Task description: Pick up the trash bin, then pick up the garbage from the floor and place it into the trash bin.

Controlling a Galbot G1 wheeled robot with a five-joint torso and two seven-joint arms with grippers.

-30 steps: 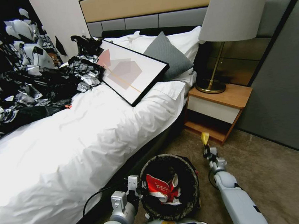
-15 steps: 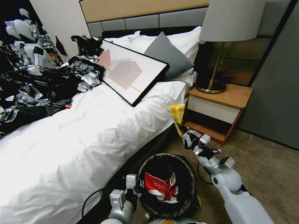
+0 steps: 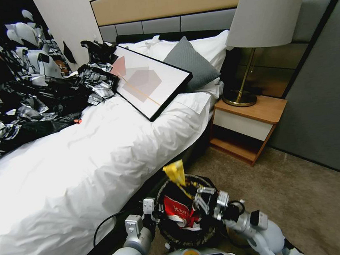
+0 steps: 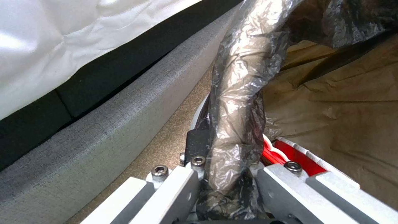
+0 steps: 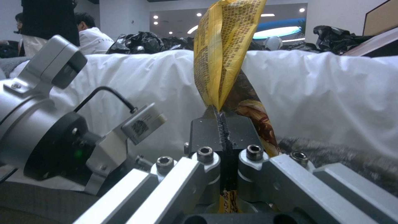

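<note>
- Head view: small round white plastic trash bin (image 3: 192, 240) lined with a dark bag, held low in front of the torso, just beside the bed's edge; red-and-white wrapper (image 3: 180, 215) lying inside.
- Left gripper (image 3: 156, 218) clamped on the bin's near-left rim; seen closer in the left wrist view, both jaws pinching the bagged rim (image 4: 236, 124), with a strip of red-and-white wrapper (image 4: 290, 152) showing just inside.
- Right gripper (image 3: 190, 193) hovering over the bin's mouth, closed tight on a crumpled yellow snack wrapper (image 3: 175, 172) sticking up above the rim.
- Right wrist view: black fingertips (image 5: 207, 127) pressed together on the yellow wrapper (image 5: 224, 53), printed text legible as rows but too small to read; left arm's wrist housing (image 5: 49, 140) close alongside; white bedding behind.
- White-sheeted bed (image 3: 99, 161) running along the bin's left side, grey upholstered bed base (image 4: 104, 124) touching carpet right next to the bin.
- Heap of black and silver plastic sheeting (image 3: 30, 99) on the far part of the bed, framed picture (image 3: 147, 80) leaning on the pillows.
- Wooden bedside table (image 3: 248, 126) with a brass lamp (image 3: 264, 20) ahead and to the right.
- Open tan carpet (image 3: 311, 201) to the right of the bin, bounded by the grey wall panel.
</note>
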